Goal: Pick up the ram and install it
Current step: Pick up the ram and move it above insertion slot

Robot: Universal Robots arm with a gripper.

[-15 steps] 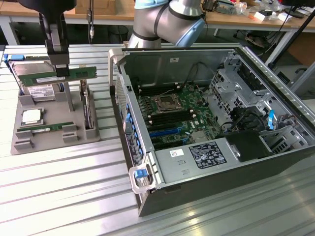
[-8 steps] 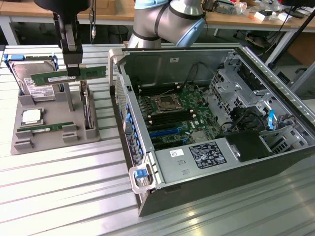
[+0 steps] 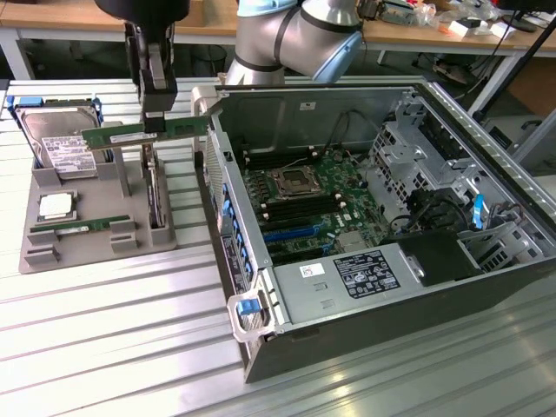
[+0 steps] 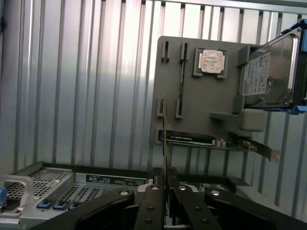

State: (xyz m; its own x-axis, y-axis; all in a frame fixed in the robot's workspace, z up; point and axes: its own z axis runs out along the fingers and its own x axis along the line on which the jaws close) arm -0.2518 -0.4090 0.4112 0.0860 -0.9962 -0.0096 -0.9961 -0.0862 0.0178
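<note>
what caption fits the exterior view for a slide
Gripper holds the ram above the grey parts holder, beside the open computer case

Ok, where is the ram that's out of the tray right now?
In the exterior view's left half, the ram hangs level in the shut gripper, above the grey tray, between the hard drive and the open computer case.

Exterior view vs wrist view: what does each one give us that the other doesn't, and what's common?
Exterior view: inside the open case, the motherboard and power supply, plus the arm; the ram is seen side-on, level. Wrist view: the ram edge-on, a thin line between the pincer fingers. Both: pincer shut on the ram, raised clear of the grey tray, which carries the hard drive, CPU chip and expansion card.
</note>
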